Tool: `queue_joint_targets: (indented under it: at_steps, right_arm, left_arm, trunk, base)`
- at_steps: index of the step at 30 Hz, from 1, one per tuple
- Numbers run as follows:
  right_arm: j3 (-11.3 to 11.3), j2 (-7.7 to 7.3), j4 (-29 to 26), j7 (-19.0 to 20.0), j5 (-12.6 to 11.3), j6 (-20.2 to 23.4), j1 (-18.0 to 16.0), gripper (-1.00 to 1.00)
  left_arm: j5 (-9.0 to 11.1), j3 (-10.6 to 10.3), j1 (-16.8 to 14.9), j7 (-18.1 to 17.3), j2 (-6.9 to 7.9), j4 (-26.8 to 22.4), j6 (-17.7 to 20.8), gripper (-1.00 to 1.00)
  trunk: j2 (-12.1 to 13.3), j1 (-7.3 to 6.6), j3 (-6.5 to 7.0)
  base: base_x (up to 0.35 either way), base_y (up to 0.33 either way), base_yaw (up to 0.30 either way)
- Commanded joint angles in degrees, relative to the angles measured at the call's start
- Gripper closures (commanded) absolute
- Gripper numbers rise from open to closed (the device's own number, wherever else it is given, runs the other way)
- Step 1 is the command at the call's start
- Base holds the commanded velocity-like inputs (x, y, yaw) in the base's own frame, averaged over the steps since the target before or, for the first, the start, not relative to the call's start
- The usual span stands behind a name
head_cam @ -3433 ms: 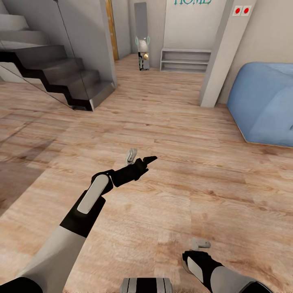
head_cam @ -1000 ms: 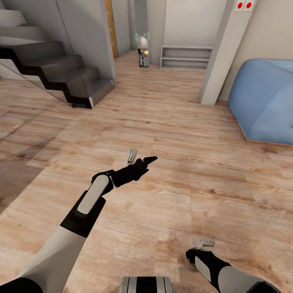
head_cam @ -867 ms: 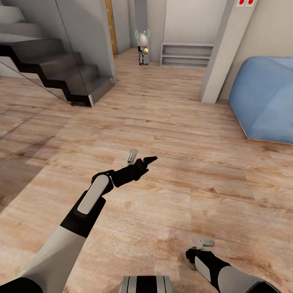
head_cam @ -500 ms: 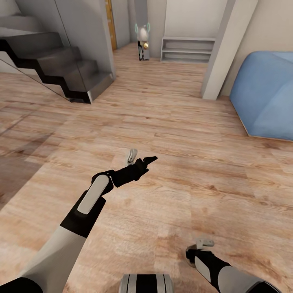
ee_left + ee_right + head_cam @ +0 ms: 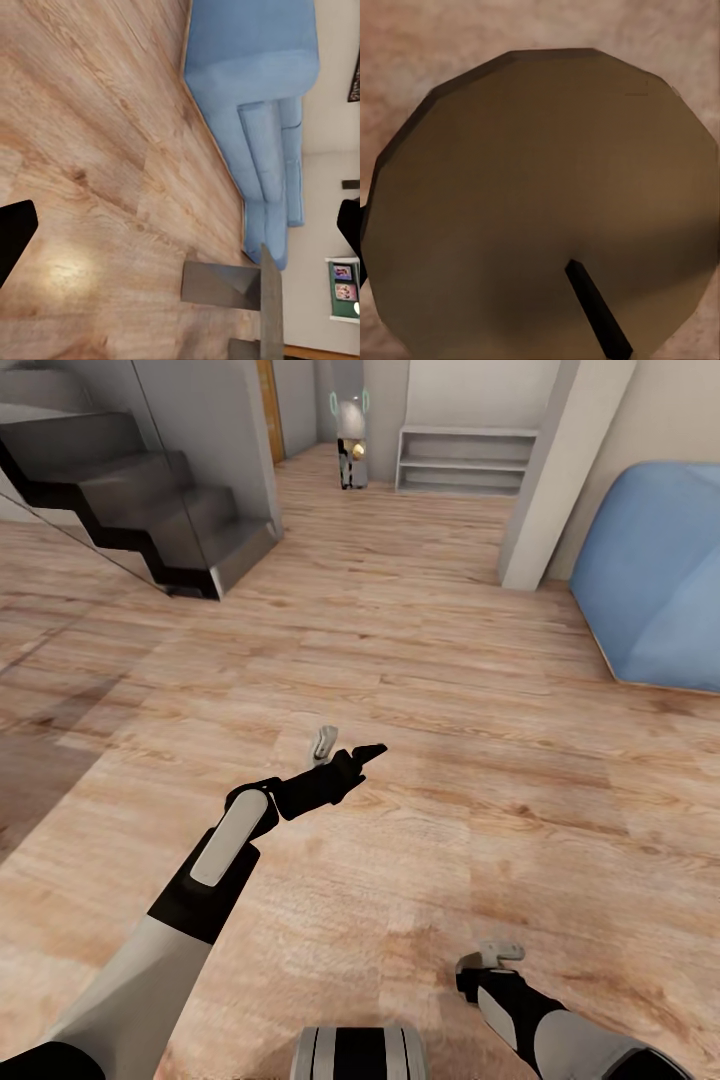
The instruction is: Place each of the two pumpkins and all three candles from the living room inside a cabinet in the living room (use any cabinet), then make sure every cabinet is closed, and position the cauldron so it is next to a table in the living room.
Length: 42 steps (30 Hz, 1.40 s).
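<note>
Far left in the head view: dark grey open-tread staircase (image 5: 150, 510) on a pale wood plank floor (image 5: 450, 690).

Left gripper (image 5: 350, 746) is held out over bare floor on a half-bent arm. In the left wrist view its two black fingertips (image 5: 15, 241) sit at opposite edges of the picture, so the jaws are spread wide with nothing between them, only planks and the sofa beyond.

Centre, far end of the room: a small white figure with teal side pieces (image 5: 350, 425) (too small to identify), then a low grey open shelf unit (image 5: 465, 460) against the wall, then a pale square pillar (image 5: 555, 470).

Right gripper (image 5: 490, 957) is low and close to the trunk, pointing down at the floor. The right wrist view has one thin black finger (image 5: 596, 311) across a dark brown many-sided round shape (image 5: 540, 195); what that shape is cannot be told, nor how far the jaws stand apart.

Far right: soft blue upholstered sofa (image 5: 650, 580), well apart from both grippers.
</note>
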Motion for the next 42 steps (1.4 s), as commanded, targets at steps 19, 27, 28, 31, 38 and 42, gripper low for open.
queue_joint_targets:
  at_steps: [19, 27, 28, 31, 38, 42]
  right_arm:
    - [-0.8, 0.02, 0.3, 0.3, -1.4, -0.3, 0.4, 1.00]
    - [-0.7, -0.22, -1.9, 0.1, -1.4, 0.3, 0.4, 1.00]
    - [-0.7, -0.27, -2.3, 0.1, -1.4, 0.4, 0.4, 1.00]
    - [-0.7, -0.58, -3.1, 0.1, -1.4, 1.0, 0.4, 1.00]
    - [-2.1, -4.67, -9.6, 0.1, -2.2, 7.0, 0.4, 1.00]
    - [-3.7, -7.89, -14.6, 0.1, -3.1, 13.5, 0.4, 1.00]
  left_arm:
    - [0.0, 0.0, 0.0, 0.0, 0.00, 0.0, 0.0, -1.00]
    - [-0.1, 0.0, 0.0, 0.0, 0.03, 0.0, -0.1, -1.00]
    - [-0.1, 0.0, 0.0, 0.0, 0.05, 0.0, -0.2, -1.00]
    - [-0.1, 0.0, 0.0, 0.0, 0.06, 0.0, -0.2, -1.00]
    - [-0.4, 0.0, 0.0, 0.4, 0.00, 0.0, 0.0, -1.00]
    - [-0.5, -0.1, 0.0, 0.5, 0.00, 0.3, 0.2, -1.00]
  trunk:
    - [0.0, 0.08, -0.46]
    - [0.0, 0.08, -0.46]
    - [0.0, 0.08, -0.46]
    - [0.0, 0.08, -0.46]
    - [0.0, 0.08, -0.46]
    - [0.0, 0.08, -0.46]
  base:
    - [0.000, 0.000, 0.000]
    - [0.000, 0.000, 0.000]
    - [0.000, 0.000, 0.000]
    - [0.000, 0.000, 0.000]
    - [0.000, 0.000, 0.000]
    - [0.000, 0.000, 0.000]
